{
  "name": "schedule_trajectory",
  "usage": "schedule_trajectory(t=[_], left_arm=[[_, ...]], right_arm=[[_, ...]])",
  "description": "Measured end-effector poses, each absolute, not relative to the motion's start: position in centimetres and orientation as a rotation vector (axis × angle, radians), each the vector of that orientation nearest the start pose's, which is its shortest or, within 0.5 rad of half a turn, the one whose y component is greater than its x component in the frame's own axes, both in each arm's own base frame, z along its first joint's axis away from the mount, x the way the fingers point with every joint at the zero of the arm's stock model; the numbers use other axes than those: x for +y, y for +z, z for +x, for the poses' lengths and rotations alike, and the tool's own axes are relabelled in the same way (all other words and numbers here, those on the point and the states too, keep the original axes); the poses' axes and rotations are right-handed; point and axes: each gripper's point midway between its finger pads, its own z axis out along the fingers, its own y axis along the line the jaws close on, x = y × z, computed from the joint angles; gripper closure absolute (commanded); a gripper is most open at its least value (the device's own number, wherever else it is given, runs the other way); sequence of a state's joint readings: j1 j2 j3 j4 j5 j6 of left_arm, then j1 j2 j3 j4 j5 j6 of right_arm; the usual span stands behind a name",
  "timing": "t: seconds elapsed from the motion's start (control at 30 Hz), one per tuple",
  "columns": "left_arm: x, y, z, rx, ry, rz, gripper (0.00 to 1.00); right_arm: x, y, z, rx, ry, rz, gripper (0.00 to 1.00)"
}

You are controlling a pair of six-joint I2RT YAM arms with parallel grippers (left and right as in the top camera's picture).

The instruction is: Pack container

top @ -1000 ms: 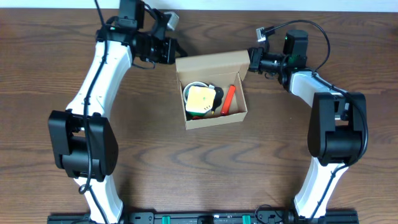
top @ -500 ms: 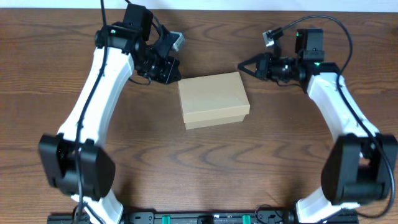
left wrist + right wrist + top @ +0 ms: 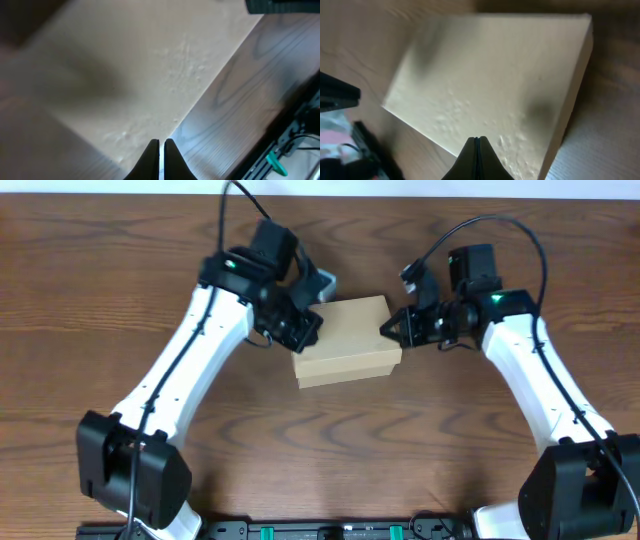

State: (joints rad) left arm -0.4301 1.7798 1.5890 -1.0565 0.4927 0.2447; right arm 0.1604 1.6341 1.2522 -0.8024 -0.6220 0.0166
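Between closed hands, shut container [image 3: 345, 340]

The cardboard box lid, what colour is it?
Plain tan-brown cardboard box; the right wrist view shows it best.

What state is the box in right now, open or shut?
Shut. From overhead the box shows one unbroken tan top with no contents visible, and both wrist views show the same flat closed surface.
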Motion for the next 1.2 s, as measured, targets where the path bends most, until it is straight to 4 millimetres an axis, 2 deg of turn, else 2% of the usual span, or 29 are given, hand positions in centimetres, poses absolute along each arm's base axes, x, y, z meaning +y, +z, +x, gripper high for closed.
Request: schedule_trajectory(t=[0.13,0.33,0.67,0.87,0.93,1.03,1.1,1.2], left_arm=[[-24.1,14.0,31.4,2.652,-0.742,1.029,0.94],[-23.8,12.0,30.6,2.700,-0.745,1.004,0.94],[-23.6,10.8,30.8,2.707,-0.732,0.975,0.94],[-23.3,10.7,31.0,2.737,-0.693,0.920,0.94],[-22.8,11.0,31.3,2.737,-0.653,0.901,0.94],[-22.3,12.4,31.4,2.702,-0.605,0.885,0.94],[-22.0,14.5,31.4,2.645,-0.583,0.870,0.94],[-21.3,17.7,31.3,2.558,-0.541,0.844,0.94]], right_arm=[[15.7,11.9,33.7,2.698,0.841,-0.383,0.99],[15.3,9.6,33.2,2.705,0.809,-0.387,0.99],[15.4,9.4,33.2,2.682,0.810,-0.388,0.99],[15.0,9.9,33.3,2.699,0.799,-0.293,0.99],[14.1,10.4,33.5,2.700,0.756,-0.226,0.99],[11.7,11.9,34.0,2.678,0.642,-0.087,0.99],[9.7,12.9,34.2,2.660,0.537,0.022,0.99],[8.2,13.0,34.1,2.664,0.439,0.106,0.99]])
